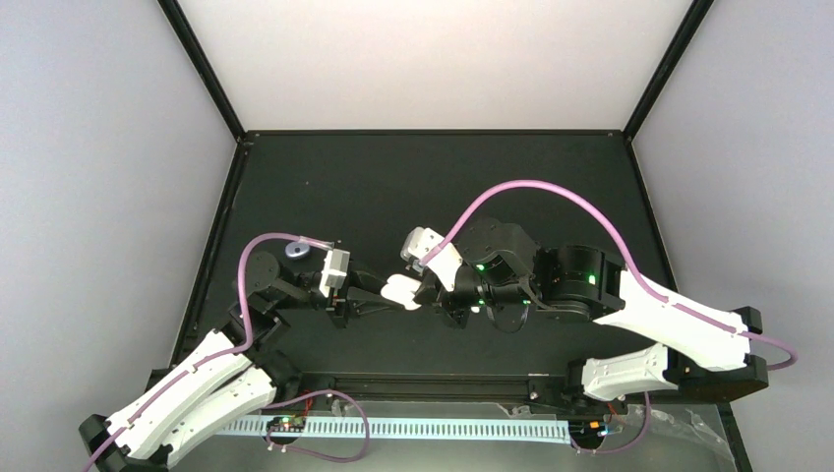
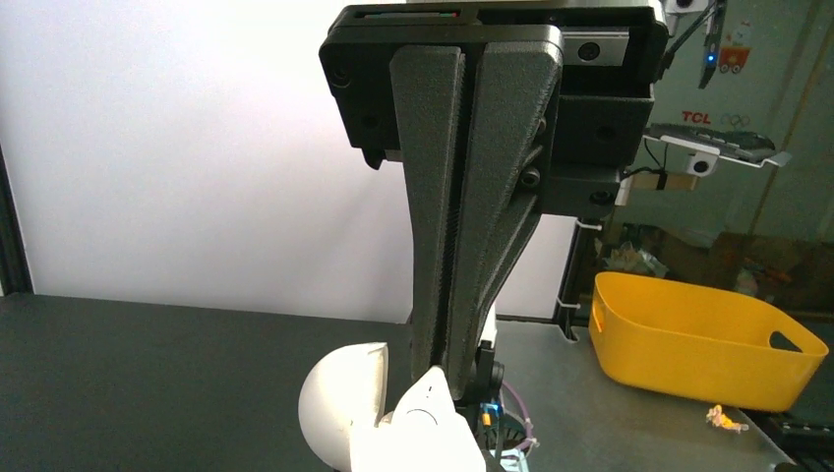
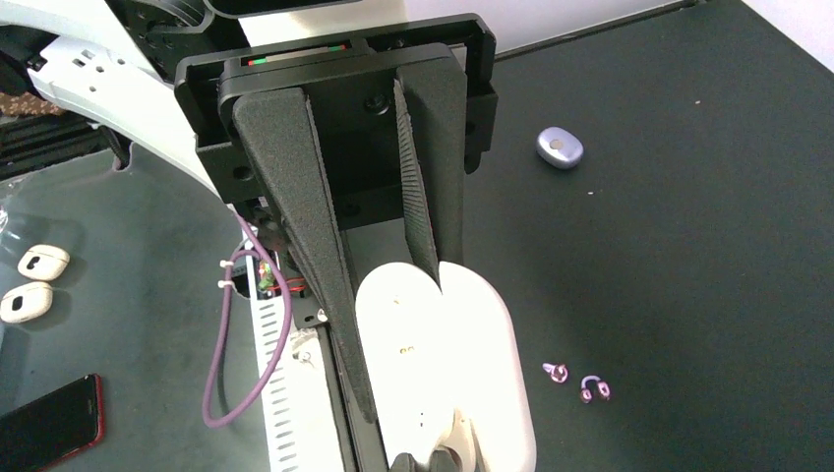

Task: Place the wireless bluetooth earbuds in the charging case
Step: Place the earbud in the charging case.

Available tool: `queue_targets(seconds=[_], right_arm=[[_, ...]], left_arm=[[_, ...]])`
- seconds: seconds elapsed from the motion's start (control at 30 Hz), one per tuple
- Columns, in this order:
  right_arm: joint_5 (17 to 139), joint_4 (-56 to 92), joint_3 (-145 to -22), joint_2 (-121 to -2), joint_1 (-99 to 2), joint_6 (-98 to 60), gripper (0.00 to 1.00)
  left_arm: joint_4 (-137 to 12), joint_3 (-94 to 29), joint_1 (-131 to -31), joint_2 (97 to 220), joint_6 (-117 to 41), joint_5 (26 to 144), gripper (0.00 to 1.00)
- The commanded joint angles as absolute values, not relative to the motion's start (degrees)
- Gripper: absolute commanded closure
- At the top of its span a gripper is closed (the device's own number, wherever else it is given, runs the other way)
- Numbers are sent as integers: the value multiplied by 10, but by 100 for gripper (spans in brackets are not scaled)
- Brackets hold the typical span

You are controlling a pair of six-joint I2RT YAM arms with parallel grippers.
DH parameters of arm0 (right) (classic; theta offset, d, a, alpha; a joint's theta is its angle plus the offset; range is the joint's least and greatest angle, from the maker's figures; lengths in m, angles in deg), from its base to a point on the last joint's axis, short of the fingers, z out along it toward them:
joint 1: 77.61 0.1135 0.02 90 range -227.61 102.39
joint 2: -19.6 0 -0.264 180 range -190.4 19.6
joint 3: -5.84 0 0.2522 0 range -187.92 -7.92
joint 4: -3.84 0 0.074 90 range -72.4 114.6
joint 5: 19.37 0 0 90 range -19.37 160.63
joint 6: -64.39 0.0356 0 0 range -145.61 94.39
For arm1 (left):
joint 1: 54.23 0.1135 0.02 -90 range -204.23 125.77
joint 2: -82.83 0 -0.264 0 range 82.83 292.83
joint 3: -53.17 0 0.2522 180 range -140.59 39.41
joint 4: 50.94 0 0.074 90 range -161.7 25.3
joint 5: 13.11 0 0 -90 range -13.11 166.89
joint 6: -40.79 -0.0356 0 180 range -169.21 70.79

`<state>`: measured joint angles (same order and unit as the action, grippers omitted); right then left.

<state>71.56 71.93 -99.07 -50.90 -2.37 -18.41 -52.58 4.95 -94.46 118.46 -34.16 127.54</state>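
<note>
Left gripper: fingers closed, tips at opening of charging case; case open. Right gripper: fingers apart, straddling one case half, one tip at hinge crease; cannot tell if squeezing. Earbuds loose on table, near case, not touching.

The charging case gleams as smooth, glossy white plastic against the matt black surface. The right tool is matt black plastic, finely grained, with ribbed inner faces. The left tool has the same dull, grainy finish. Beyond it, a yellow bin is smooth plastic with a soft sheen, and the purple cable looks smooth and rubbery.
</note>
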Motion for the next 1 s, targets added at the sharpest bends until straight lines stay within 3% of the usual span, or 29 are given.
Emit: queue_targets(seconds=[0.0, 0.27, 0.73, 0.83, 0.97], right_arm=[[742, 710, -995, -526, -20, -185, 99], [747, 714, -998, -530, -20, -185, 98], [655, 740, -1049, -467, -21, -178, 69], [584, 698, -1011, -421, -31, -166, 61], [548, 622, -902, -365, -99, -114, 60]], left_arm=[[-468, 25, -948, 1188, -331, 1268, 98], [-456, 25, -948, 1196, -324, 1271, 98], [-492, 39, -948, 1186, -344, 1246, 98], [-482, 44, -948, 1182, -334, 1235, 98], [-453, 53, -947, 1175, -301, 1224, 99]])
